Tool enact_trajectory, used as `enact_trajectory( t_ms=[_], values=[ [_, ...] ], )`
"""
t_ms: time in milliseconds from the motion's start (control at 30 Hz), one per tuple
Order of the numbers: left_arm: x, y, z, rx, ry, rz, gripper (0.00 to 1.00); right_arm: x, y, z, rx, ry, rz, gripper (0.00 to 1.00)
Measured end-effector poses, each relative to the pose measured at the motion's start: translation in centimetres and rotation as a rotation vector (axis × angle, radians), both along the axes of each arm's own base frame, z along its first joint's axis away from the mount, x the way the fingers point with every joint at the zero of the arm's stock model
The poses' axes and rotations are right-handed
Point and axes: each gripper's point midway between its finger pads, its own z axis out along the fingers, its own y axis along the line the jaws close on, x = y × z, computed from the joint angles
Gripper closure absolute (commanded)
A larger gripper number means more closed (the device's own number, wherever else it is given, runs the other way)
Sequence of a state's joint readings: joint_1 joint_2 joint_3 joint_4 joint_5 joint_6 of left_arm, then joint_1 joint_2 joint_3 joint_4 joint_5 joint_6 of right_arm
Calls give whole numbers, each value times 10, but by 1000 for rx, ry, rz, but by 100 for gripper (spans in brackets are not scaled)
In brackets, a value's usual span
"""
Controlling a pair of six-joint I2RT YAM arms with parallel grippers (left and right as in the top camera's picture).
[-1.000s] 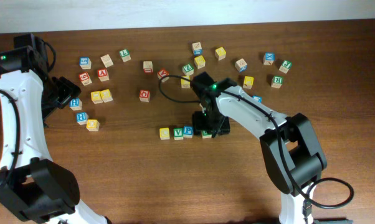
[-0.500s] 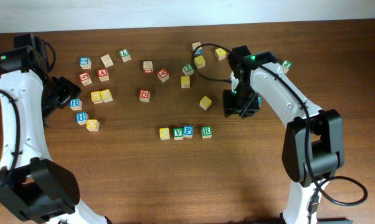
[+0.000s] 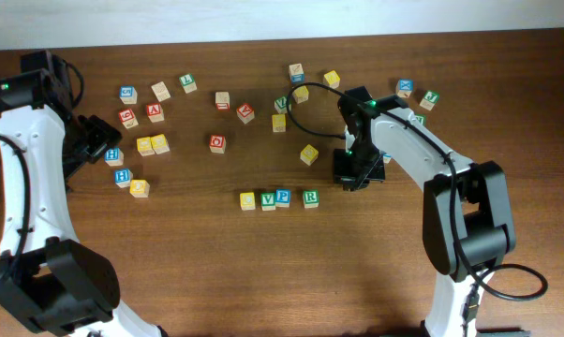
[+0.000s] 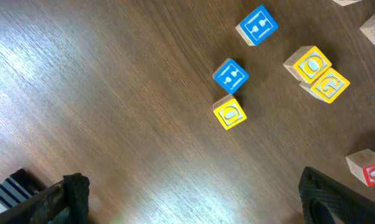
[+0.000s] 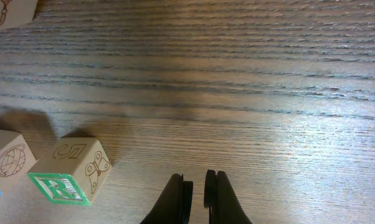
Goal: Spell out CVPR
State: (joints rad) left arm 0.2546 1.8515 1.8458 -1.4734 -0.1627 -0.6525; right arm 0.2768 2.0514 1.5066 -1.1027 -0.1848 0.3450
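Four cubes lie in a row near the table's middle: a yellow-faced cube (image 3: 247, 199), a green V (image 3: 267, 198), a blue P (image 3: 282, 197) and, after a small gap, a green R (image 3: 310, 197). My right gripper (image 3: 354, 174) hovers just right of and behind the R, apart from it. In the right wrist view its fingers (image 5: 178, 199) are shut with nothing between them. The R cube (image 5: 66, 174) sits to their left. My left gripper (image 3: 96, 139) stands at the far left, wide open (image 4: 190, 199) over bare wood.
Loose letter cubes are scattered across the back of the table, one yellow cube (image 3: 308, 154) just behind the row. Near the left gripper lie two blue cubes (image 4: 230, 74) and several yellow ones (image 4: 230, 114). A red-lettered cube (image 4: 368, 169) sits by its right finger.
The right gripper left the R cube at the row's end, swung back and right, then came slightly forward while its jaws shut empty. The left arm has not moved.
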Motion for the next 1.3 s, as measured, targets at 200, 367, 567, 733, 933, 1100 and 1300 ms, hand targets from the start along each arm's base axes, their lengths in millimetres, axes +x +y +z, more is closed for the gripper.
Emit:
enact_trajectory(
  t_ms=[200,367,567,733,933,1100,1300],
  values=[
    [1,-15,-2,-87,-9,-7,1,1,-1,0,-5,1,-28,96],
    [-12,-76,-22,-237,84,-176,1,2,-1,0,-5,-3,-39,96],
    [0,-123,-47,-221,85,-343,100,3,-1,0,-5,-5,-42,96],
    [-1,-161,-112,-198,71,-470,100,1,1,-1,-2,2,-39,96],
    [-11,-195,-161,-192,38,-575,100,-13,25,-9,8,18,-24,96],
    [-14,-222,-172,-209,48,-629,100,-33,28,-23,33,80,-39,96],
    [-16,-231,-179,-226,57,-643,100,-26,40,-24,94,54,-42,96]
  ],
)
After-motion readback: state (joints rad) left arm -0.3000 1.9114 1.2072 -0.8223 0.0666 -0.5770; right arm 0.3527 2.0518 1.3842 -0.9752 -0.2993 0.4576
